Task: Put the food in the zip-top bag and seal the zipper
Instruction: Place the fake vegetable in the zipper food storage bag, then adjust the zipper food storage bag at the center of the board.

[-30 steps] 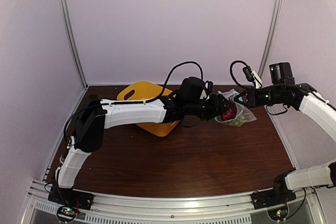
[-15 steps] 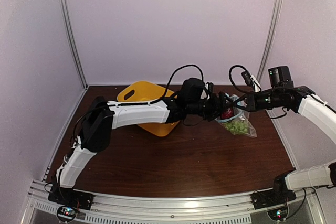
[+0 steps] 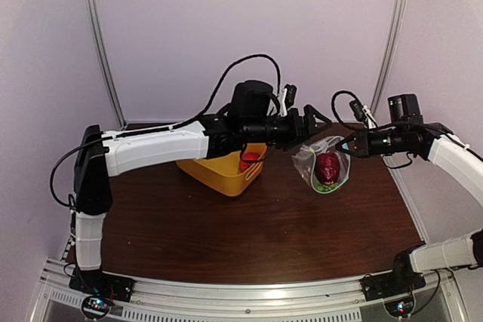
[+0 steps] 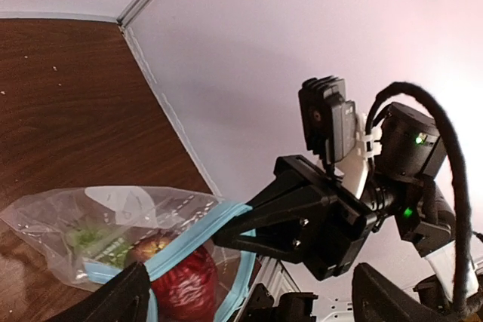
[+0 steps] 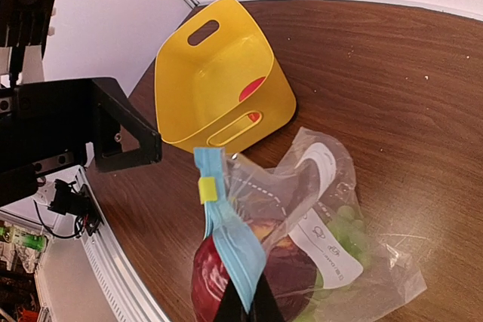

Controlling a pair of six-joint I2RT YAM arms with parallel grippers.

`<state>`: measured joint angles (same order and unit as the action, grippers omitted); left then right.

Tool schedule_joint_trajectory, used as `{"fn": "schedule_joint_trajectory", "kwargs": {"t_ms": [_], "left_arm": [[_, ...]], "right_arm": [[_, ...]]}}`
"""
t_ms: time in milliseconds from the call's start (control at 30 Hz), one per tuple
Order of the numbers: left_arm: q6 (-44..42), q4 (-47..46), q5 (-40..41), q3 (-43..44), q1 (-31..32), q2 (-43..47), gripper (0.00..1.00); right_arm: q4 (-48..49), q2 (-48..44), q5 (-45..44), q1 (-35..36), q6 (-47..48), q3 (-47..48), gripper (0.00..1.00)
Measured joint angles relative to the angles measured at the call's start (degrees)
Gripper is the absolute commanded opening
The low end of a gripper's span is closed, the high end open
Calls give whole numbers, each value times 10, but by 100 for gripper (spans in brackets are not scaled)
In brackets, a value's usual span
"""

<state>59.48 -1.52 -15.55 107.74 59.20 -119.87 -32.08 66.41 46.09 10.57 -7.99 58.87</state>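
Two fruits, maroon fruit and grapes, sit inside the bag. Right gripper pinches its zipper. Left gripper fingers spread wide. Red fruit lies in basket.

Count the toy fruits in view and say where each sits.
3: maroon fruit and green grapes inside the bag; red fruit in the yellow basket. Others may be hidden.
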Motion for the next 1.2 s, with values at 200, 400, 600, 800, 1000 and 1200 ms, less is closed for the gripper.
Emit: {"fn": "schedule_joint_trajectory", "kwargs": {"t_ms": [200, 400, 600, 800, 1000, 1200], "left_arm": [[-38, 14, 48, -108, 2, 59, 64], [-79, 66, 59, -104, 29, 42, 46], [-97, 100, 83, -87, 54, 18, 48], [-101, 109, 89, -54, 47, -30, 29], [-108, 130, 102, -23, 45, -64, 0], [-153, 133, 171, -12, 61, -24, 0]], "right_arm": [[5, -3, 7, -4, -4, 0, 0], [18, -6, 11, -5, -14, 0, 0], [22, -6, 15, -7, -14, 0, 0], [23, -7, 15, -7, -14, 0, 0], [22, -11, 9, -7, -12, -4, 0], [-52, 12, -182, -2, 97, 64, 0]]}}
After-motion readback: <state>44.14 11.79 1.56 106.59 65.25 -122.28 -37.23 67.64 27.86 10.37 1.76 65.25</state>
